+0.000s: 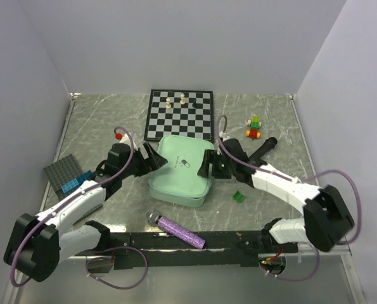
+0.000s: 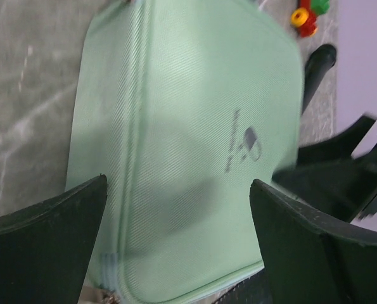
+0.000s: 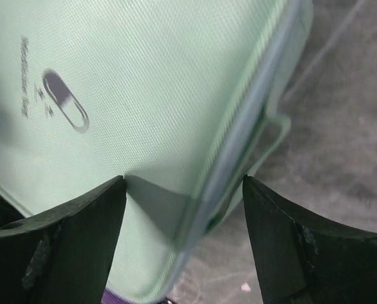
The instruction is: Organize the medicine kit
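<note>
The medicine kit (image 1: 180,171) is seen lying flat near the middle of the marbled surface (image 1: 99,120), its lid down and the small dark pill logo (image 1: 184,162) facing up. Its 12 o'clock edge lies just beside the chessboard (image 1: 179,115), on which a few pale pieces (image 1: 183,99) stand at the far rows.

The left gripper (image 1: 155,158) is held at the kit's 9 o'clock side. In the left wrist view this gripper (image 2: 175,234) is spread wide, its dark fingers (image 2: 45,240) set apart over the near edge of the green case (image 2: 188,126), and nothing is clasped between them. The right gripper (image 1: 207,166) is held at the kit's 3 o'clock side. In the right wrist view it (image 3: 183,234) is likewise wide open, with the zip seam (image 3: 239,139) of the case (image 3: 144,76) running through the gap; one finger (image 3: 61,234) is placed over the lid and the other over the bare surface. Whether either finger touches the fabric cannot be told.

A purple tube (image 1: 182,232) lies at 6 o'clock of the kit, near the arm bases. A small green block (image 1: 239,197) is found at 4 o'clock, and a cluster of coloured bricks (image 1: 255,127) at 2 o'clock, with a black cylinder (image 1: 266,145) near them. A dark grey studded plate (image 1: 61,169) with a blue brick (image 1: 74,183) beside it lies well apart at 9 o'clock.
</note>
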Tool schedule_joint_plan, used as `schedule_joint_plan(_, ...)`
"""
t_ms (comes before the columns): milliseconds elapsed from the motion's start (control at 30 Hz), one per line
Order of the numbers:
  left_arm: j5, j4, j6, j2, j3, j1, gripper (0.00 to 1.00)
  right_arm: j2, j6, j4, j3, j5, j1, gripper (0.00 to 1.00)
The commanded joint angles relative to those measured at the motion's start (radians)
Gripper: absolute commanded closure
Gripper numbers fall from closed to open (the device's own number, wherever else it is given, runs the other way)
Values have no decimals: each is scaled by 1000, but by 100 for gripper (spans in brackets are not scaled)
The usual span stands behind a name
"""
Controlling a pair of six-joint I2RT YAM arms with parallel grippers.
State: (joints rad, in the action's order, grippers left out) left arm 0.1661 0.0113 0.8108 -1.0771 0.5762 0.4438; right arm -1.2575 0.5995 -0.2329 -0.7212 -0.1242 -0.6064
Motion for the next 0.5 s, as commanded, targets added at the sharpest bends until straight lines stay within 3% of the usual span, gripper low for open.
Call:
schedule_joint_plan(0, 78, 119, 83, 8, -74, -1, 1, -130, -85, 57, -133, -37, 25, 21)
schedule_joint_plan(267, 182, 237, 140, 6, -164, 19, 9, -260, -176, 4, -313, -84, 28, 27)
schedule_joint_plan(467, 168, 245, 120, -26, -124, 154, 12, -286, -253, -98, -438, -25, 45, 26)
